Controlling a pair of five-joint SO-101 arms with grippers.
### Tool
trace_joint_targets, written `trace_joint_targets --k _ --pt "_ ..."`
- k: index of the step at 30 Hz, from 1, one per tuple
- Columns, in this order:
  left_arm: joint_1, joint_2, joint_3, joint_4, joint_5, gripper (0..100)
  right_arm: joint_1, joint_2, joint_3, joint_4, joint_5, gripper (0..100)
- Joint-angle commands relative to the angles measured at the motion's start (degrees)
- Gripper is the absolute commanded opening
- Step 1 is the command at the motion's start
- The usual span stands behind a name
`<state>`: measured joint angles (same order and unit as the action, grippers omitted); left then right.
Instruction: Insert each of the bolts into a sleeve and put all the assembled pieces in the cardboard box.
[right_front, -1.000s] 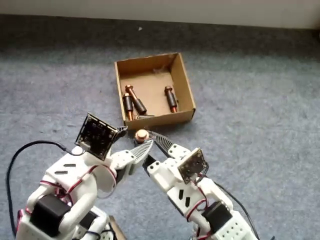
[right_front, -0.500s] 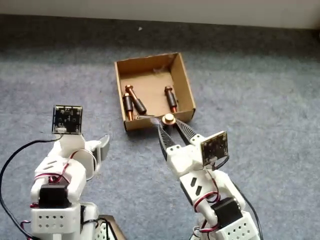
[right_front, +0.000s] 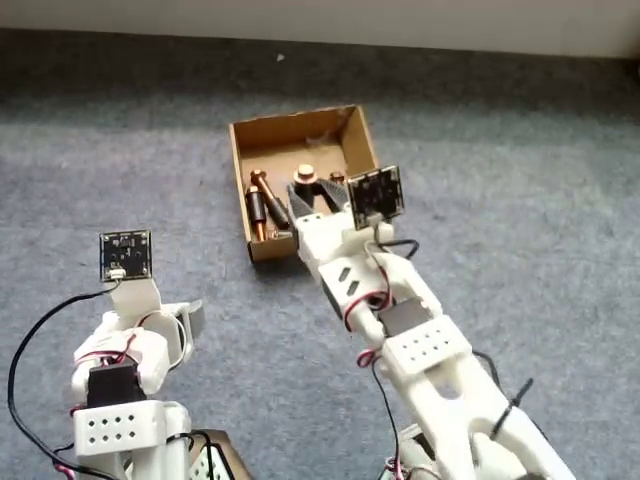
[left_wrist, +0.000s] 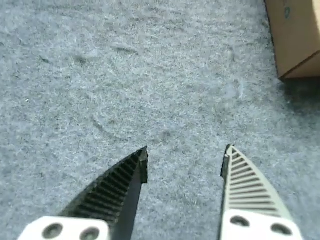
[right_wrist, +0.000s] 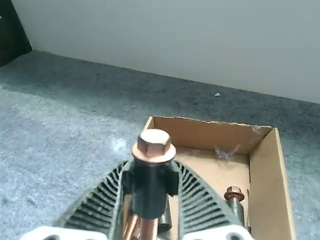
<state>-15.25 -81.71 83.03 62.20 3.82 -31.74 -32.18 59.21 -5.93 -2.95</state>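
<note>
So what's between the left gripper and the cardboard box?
Only bare grey carpet, from the left gripper to the cardboard box; the left wrist view shows it.

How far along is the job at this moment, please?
Done: assembled pieces lie in the cardboard box. In hand: the right pincer holds another sleeved bolt over the box; the left pincer is open over the carpet. Left: probably to release this piece into the box.

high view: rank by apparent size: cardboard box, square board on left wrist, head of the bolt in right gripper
1. cardboard box
2. square board, probably helped by sitting nearer the camera
3. head of the sleeved bolt in the right gripper
</note>
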Motion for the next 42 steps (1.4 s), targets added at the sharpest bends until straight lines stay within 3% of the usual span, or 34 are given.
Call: trace_joint_targets --k 1,6,13,17,21,26,32,42 --pt "-0.66 -0.48 0.4 -3.25 -0.18 26 4.26 13.23 -9.8 -8.22 -0.62 0.4" --pt "-0.66 -0.48 0.4 -3.34 -0.18 26 6.11 28.7 -17.63 -9.01 -0.62 1.2" --pt "-0.66 -0.48 0.4 -3.34 -0.18 26 4.62 28.18 -18.51 -8.57 -0.35 19.0" --pt "-0.75 -0.48 0.4 -3.34 -0.18 26 4.09 18.33 -15.69 1.01 -0.26 13.7" --pt "-0.75 -0.48 -0.04 -2.99 -0.18 26 4.0 6.02 -11.12 11.47 -0.26 0.2" --pt "-0.75 -0.48 -0.22 -3.25 -0.18 22 4.26 -9.8 0.57 20.79 -0.26 0.5" --pt "-0.57 -0.48 -3.21 -2.9 -0.18 0 4.35 -30.64 15.34 27.56 -0.26 0.5" --pt "-0.31 -0.48 -3.56 -2.9 -0.18 1 12.62 -65.1 30.99 43.21 -0.26 0.5"
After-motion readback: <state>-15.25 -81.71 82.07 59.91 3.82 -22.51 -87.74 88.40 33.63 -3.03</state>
